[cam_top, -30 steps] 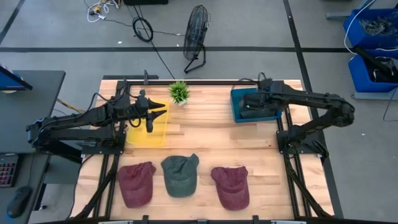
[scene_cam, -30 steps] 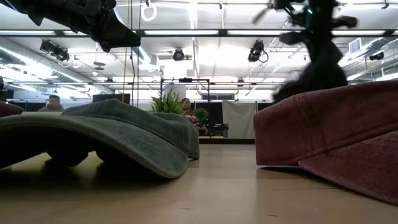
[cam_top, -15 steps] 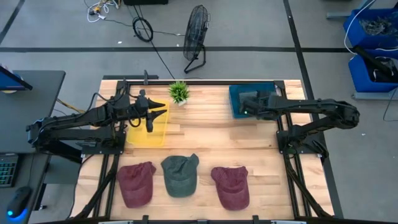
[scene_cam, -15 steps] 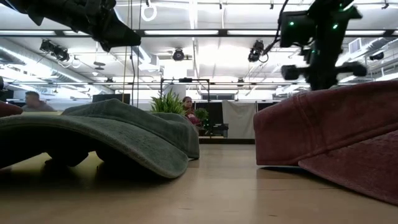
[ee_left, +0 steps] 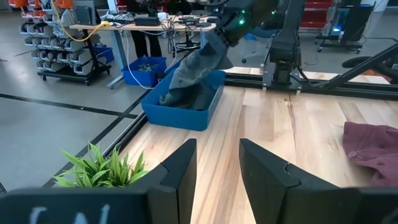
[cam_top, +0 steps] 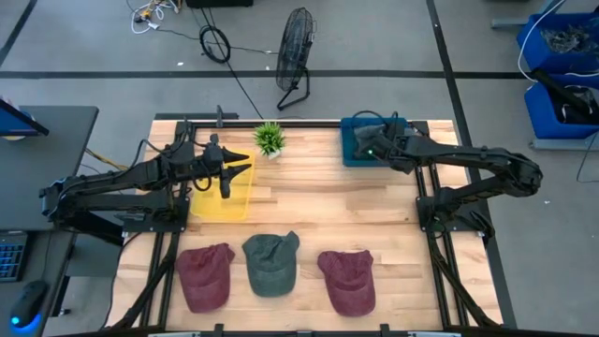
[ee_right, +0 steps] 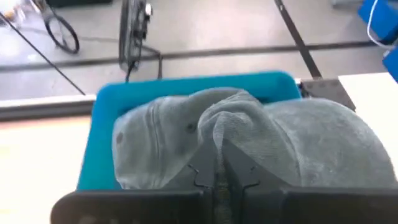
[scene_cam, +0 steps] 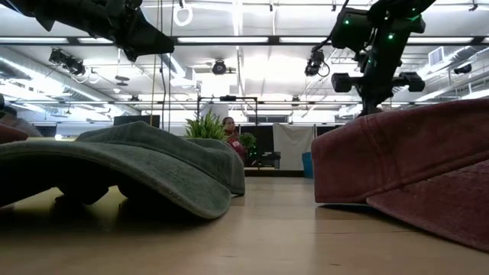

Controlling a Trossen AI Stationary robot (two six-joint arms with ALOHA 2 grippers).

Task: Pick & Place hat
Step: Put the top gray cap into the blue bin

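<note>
Since a second ago the right gripper [cam_top: 372,150] has swung leftward over the blue bin [ee_right: 99,112], its fingers [ee_right: 214,168] clenched on a grey hat [ee_right: 249,134]. This faded, crumpled hat droops from the fingers into the bin, long axis hanging downward. Left gripper [ee_left: 217,168] hovers, fingers released.

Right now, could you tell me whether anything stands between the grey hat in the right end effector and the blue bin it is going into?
Nothing visible does. The right end effector is shut on the grey hat, which hangs straight into the blue bin; part of it already lies inside.
</note>
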